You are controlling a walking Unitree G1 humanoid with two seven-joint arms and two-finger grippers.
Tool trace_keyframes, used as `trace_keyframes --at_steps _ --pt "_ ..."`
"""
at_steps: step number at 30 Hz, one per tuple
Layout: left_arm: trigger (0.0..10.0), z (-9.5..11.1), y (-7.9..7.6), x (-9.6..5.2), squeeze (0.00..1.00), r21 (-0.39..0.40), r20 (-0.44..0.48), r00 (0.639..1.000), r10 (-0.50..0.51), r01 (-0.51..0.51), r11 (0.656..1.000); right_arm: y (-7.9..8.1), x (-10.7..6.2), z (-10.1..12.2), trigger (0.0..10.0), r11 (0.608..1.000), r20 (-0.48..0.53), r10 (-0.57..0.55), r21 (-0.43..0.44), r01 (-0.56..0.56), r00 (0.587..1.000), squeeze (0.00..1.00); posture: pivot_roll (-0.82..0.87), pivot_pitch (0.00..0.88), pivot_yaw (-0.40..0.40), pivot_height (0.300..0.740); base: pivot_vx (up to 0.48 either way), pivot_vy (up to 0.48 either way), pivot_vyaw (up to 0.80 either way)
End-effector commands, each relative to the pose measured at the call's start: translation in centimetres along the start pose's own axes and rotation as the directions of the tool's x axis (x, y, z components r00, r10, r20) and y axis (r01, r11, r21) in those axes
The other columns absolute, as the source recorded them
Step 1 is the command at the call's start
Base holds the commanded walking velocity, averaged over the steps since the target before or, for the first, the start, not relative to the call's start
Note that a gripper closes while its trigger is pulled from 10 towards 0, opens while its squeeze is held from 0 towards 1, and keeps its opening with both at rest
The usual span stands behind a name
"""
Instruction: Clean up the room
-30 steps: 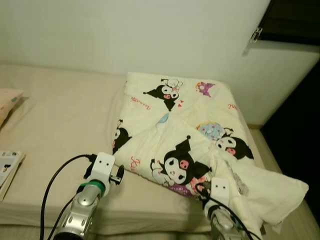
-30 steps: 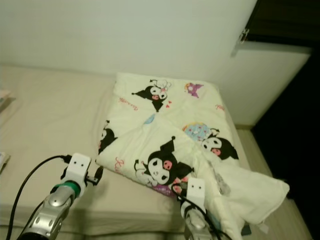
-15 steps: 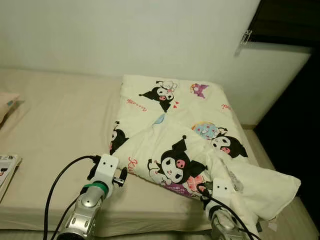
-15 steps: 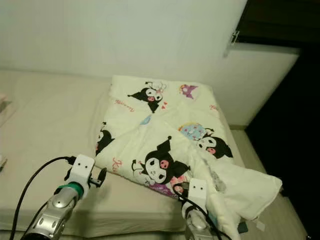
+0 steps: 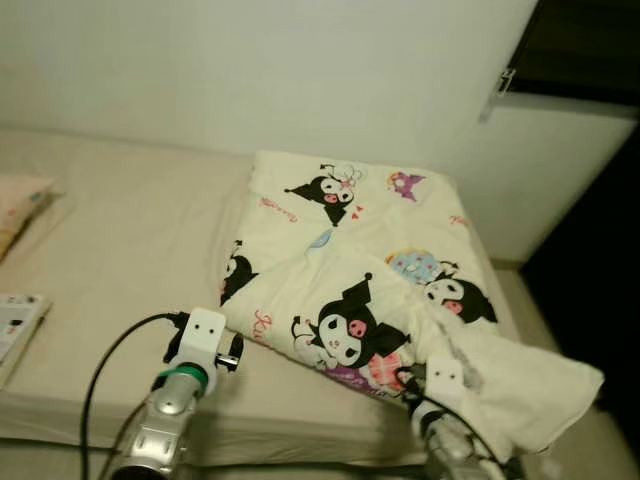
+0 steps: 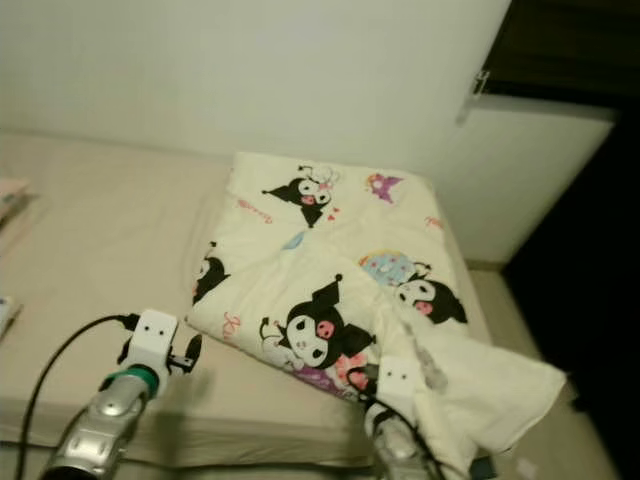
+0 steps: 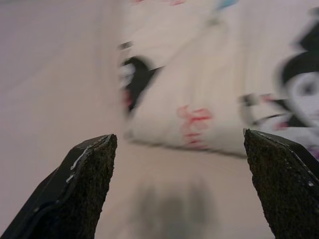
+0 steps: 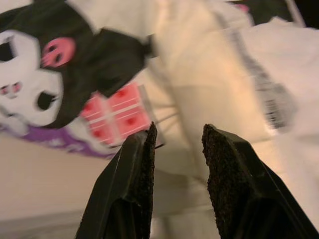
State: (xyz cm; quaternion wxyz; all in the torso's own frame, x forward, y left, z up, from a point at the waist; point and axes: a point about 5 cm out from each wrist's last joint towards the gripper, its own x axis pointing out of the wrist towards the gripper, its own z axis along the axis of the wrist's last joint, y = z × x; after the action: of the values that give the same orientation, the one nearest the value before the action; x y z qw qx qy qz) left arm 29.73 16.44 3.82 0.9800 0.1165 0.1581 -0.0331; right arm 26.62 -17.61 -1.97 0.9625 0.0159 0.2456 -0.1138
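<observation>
A soft, light cartoon-print quilt (image 5: 365, 270) is seen crumpled across the bed (image 5: 120, 250), best taken by its folded edge, as the left gripper (image 7: 179, 189) is held wide apart and the right gripper (image 8: 177, 149) nearly closed, empty.

No writing can be read. The blanket (image 5: 362, 258) carries red cursive script beside its cartoon figures, seen left of centre and at the upper left of the print, but it is too small and blurred to make out.
</observation>
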Motion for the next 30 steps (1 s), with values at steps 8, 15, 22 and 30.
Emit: trace_keyframes --at_steps 8,15,22,30 --pt "10.0 -0.3 -0.4 0.0 0.0 -0.002 -0.014 1.0 -0.011 0.011 1.0 -0.3 -0.1 -0.2 10.0 1.0 -0.004 -0.014 0.005 0.014 1.0 0.0 0.15 0.0 -0.013 0.74 0.0 0.0 0.0" --pt "10.0 -0.3 -0.3 0.0 0.0 0.002 -0.009 1.0 -0.007 0.007 1.0 -0.3 0.0 -0.1 10.0 1.0 0.0 -0.011 0.024 0.011 1.0 0.0 0.15 0.0 -0.013 0.73 0.0 0.0 0.0" --pt "10.0 -0.7 0.2 -0.8 0.0 0.057 0.006 1.0 -0.018 0.017 0.998 0.0 0.3 0.8 10.0 0.999 0.028 0.011 0.03 -0.012 1.0 0.0 0.16 0.0 -0.024 0.705 0.0 0.0 0.0" --pt "10.0 -1.2 0.7 -1.8 0.0 0.087 0.014 1.0 -0.022 0.02 0.996 0.4 0.3 1.0 10.0 0.999 0.038 0.033 0.021 -0.034 0.999 0.0 0.16 0.0 -0.03 0.675 0.0 0.0 0.0"
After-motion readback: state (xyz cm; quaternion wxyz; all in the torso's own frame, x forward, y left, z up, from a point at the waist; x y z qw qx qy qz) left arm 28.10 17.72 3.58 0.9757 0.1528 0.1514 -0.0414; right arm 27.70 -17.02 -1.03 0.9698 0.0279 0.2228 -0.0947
